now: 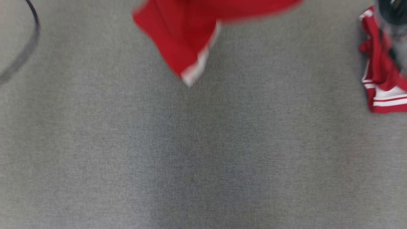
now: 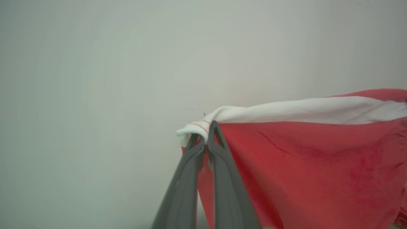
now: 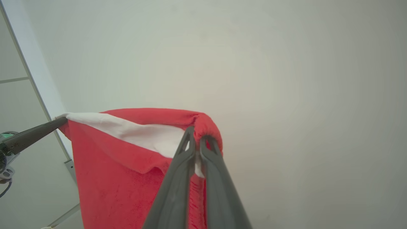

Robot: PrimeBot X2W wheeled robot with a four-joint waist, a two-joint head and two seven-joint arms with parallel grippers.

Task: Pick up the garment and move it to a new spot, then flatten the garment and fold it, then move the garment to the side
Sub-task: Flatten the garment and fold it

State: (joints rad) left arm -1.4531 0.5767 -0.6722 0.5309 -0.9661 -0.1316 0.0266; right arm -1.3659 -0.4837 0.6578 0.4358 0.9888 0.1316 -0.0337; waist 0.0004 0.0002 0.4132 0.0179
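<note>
garment (image 1: 181, 35): lifted; we clamp its edge in left gripper (image 2: 206, 133) and right gripper (image 3: 197, 136); laying, flattening, folding, shifting pending.

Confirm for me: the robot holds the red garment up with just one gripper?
Not one, both: the left wrist view shows the left gripper shut on the garment, and the right wrist view shows the right gripper shut on it too.

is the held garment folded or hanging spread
Hanging spread, unfolded: left gripper and right gripper each pinch the garment at its top edge.
</note>
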